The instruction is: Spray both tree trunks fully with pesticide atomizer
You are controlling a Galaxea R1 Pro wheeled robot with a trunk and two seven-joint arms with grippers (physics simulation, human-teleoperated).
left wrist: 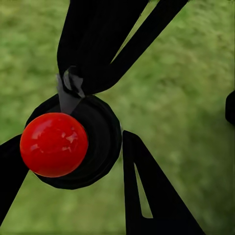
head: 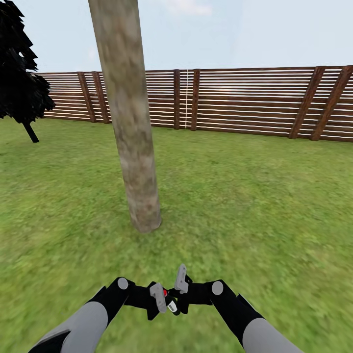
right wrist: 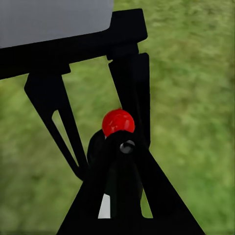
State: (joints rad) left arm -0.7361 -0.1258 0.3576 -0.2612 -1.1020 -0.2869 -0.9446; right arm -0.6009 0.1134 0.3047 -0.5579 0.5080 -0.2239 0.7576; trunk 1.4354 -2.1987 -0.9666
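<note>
Green lawn rings the pale mottled tree trunk [head: 130,117] ahead, while the right claw [head: 172,300], shut and empty, and the part-open left claw, holding the red-capped black atomizer [head: 168,299], crowd together, risking a knock.

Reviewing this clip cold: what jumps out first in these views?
A thick, pale mottled tree trunk rises from the lawn straight ahead, with the slatted fence behind. Low in the head view, both grippers meet around a black atomizer with a bright red knob, seen close in both wrist views.
</note>
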